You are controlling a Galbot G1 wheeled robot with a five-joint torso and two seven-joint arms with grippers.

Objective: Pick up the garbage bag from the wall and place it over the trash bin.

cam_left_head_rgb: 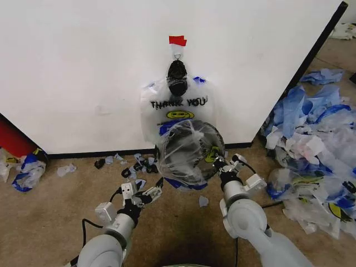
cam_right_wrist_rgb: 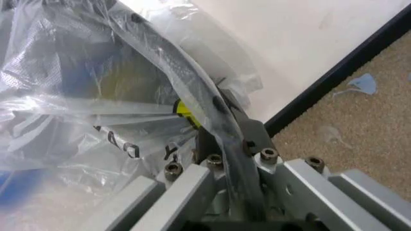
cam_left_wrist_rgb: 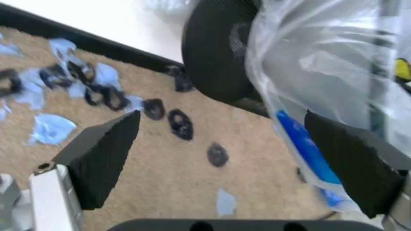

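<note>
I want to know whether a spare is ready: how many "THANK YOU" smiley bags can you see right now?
2. One garbage bag hangs on the wall under the red tape. Another drapes the trash bin, where the right gripper grips. The scrap pile may hide others.

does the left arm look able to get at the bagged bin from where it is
Probably yes. The left pincer is open beside the trash bin, the right pincer grips the garbage bag's edge, and the garbage bag already lies against one left finger.

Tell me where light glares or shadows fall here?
Head view: white glints on the garbage bag over the trash bin, dark shadow on the carpet below. Left wrist view: sheen across the bag. Right wrist view: bright streaks by the right gripper.
</note>
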